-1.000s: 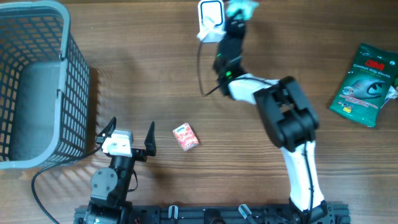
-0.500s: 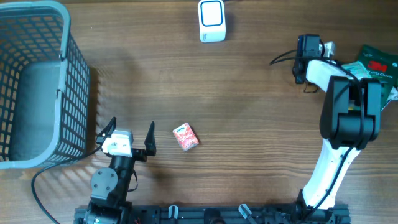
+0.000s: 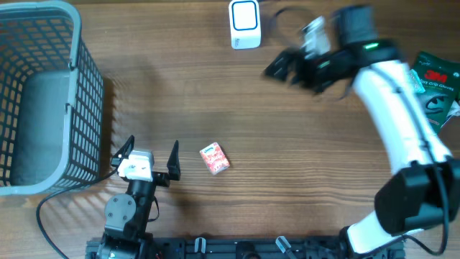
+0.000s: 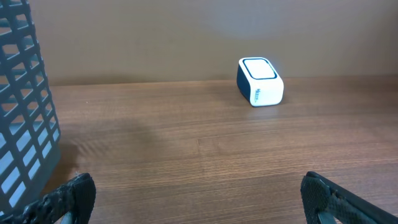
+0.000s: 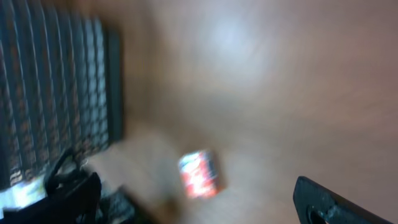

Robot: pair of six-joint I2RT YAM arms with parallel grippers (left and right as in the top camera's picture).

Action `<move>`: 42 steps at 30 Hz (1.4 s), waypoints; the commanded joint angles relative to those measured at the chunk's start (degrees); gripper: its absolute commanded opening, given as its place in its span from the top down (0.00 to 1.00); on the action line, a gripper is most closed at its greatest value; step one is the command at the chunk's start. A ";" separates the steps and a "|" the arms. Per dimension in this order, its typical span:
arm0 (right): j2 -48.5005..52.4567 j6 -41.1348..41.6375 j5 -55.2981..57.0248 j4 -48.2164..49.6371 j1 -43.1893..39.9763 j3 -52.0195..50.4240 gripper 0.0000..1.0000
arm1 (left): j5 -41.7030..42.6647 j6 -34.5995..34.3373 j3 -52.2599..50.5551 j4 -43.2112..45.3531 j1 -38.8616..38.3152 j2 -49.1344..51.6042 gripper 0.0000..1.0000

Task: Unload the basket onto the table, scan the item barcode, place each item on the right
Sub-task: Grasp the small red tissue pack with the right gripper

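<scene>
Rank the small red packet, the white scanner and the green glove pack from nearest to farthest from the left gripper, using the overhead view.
1. Small red packet: just to the right of the left gripper, on the near part of the table.
2. White scanner: at the far edge, around the middle.
3. Green glove pack: at the far right edge, partly behind the right arm.

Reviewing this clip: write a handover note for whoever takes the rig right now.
Left claw: open, empty, low beside the basket.
Right claw: open, empty, above the table right of the scanner, blurred.
Red packet lies on the table near the left claw, untouched; green glove pack at the right edge.
Done: teal packet held at the scanner, then put down by the glove pack. Left: pick another item, show its barcode to the scanner.
</scene>
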 commanded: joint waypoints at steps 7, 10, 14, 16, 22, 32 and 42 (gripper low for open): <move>1.40 53.13 8.37 13.35 29.14 -19.56 0.07 | -0.35 -0.35 -0.22 0.15 -0.15 -0.33 0.00; 1.40 67.76 10.62 21.31 34.25 -23.39 0.07 | -0.35 -0.35 -0.22 0.15 -0.15 -0.33 0.00; 1.40 81.88 21.49 23.54 35.30 -26.40 0.15 | -0.37 -0.35 -0.22 0.15 -0.15 -0.33 0.00; 1.40 84.46 26.56 25.55 35.30 -27.45 0.19 | -0.37 -0.35 -0.22 0.15 -0.15 -0.33 0.00; 1.40 84.48 27.87 27.98 35.32 -27.45 0.29 | -0.37 -0.35 -0.22 0.15 -0.15 -0.33 0.00; 1.40 85.00 28.55 29.18 36.37 -27.45 0.33 | -0.35 -0.35 -0.22 0.15 -0.15 -0.33 0.00; 1.49 84.96 32.39 29.70 38.16 -27.45 0.45 | -0.35 -0.35 -0.22 0.15 -0.15 -0.33 0.00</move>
